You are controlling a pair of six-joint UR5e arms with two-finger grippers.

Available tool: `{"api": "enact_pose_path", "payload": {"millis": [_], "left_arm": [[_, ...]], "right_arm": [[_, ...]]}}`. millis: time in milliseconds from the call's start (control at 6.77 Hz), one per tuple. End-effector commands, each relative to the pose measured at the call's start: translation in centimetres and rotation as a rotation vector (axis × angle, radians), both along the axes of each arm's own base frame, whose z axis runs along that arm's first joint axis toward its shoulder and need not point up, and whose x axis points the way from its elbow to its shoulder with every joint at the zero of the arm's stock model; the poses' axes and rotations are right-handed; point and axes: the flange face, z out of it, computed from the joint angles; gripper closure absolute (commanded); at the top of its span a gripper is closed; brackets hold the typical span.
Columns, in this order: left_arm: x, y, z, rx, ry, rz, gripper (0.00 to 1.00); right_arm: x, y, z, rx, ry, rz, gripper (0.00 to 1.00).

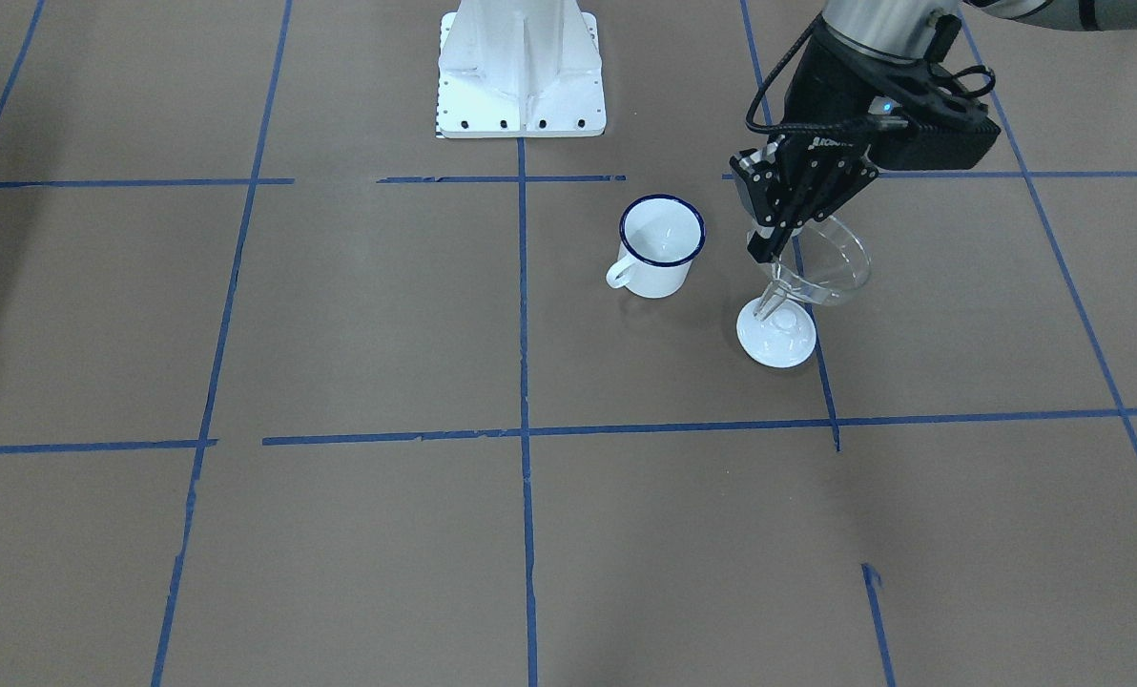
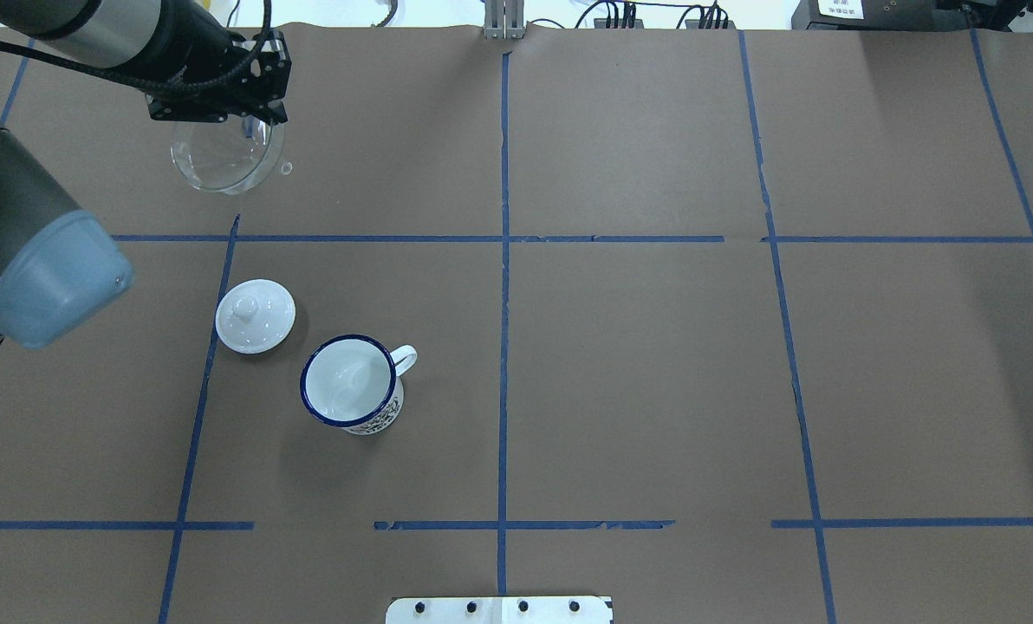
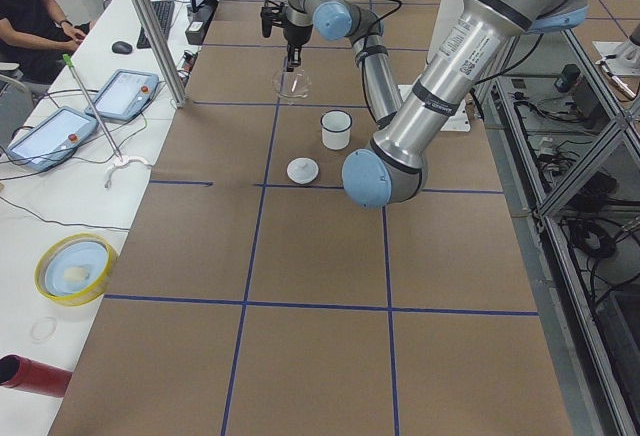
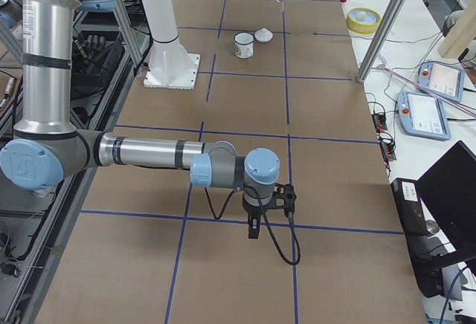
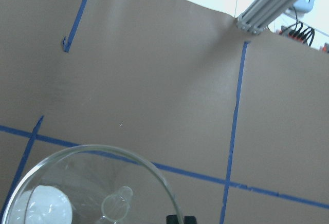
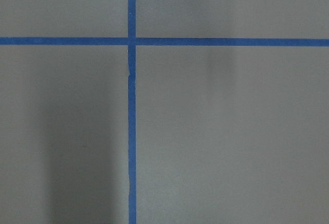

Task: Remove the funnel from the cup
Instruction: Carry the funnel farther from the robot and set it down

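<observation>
Well, front view: left tool (image 1: 762,250) clenched on funnel (image 1: 831,260) rim, centre-right, held up off bench (image 1: 340,334), beside cup (image 1: 659,253), so stem's out. Overhead: funnel upper left, cup lower, well apart. Right-side view: right tool (image 4: 253,231) bottom centre, idle; grip can't tell.

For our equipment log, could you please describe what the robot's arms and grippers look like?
Both the left arm and right arm are silver tubes with pale blue joint caps. The left gripper and right gripper are black, each with a looping black cable; the left one bears small white lettering.
</observation>
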Motion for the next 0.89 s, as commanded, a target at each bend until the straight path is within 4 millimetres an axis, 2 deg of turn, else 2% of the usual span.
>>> {"api": "enact_pose_path", "payload": {"millis": [0, 148, 295, 591, 739], "left_arm": [[2.5, -6.2, 3.9, -0.061, 0.145, -0.218, 1.00], [3.7, -7.9, 5.9, -0.097, 0.188, -0.281, 1.00], [4.8, -8.4, 6.8, -0.106, 0.184, -0.351, 1.00], [8.6, -8.3, 8.3, -0.098, 0.234, -0.523, 1.00], [12.2, -7.1, 9.4, -0.091, 0.225, -0.609, 1.00]], "right_arm": [[0.0, 0.0, 0.0, 0.000, 0.000, 0.000, 0.00], [0.0, 0.0, 0.1, -0.002, 0.000, 0.000, 0.00], [0.0, 0.0, 0.0, 0.000, 0.000, 0.000, 0.00], [0.0, 0.0, 0.0, 0.000, 0.000, 0.000, 0.00], [0.0, 0.0, 0.0, 0.000, 0.000, 0.000, 0.00]]}}
